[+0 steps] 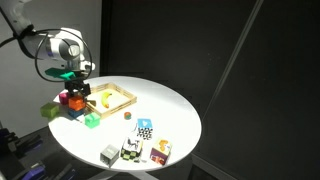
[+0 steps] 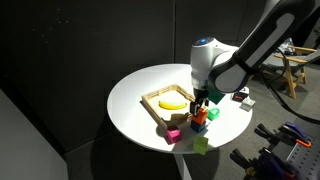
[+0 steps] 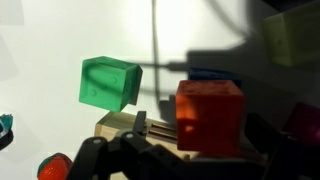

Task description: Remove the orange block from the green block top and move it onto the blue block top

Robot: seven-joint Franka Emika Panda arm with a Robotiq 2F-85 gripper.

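The orange block sits between the jaws of my gripper, which is open. In the wrist view the green block stands alone on the white table to its left, nothing on top. A dark blue block shows as a strip under the orange one. In both exterior views my gripper hangs over the block cluster with the orange block at its fingertips. The orange block rests on top of the blue one.
A wooden tray holding a yellow piece lies beside the cluster. A magenta cube and a pale yellow-green piece lie near. Several small boxes stand at the round table's front edge.
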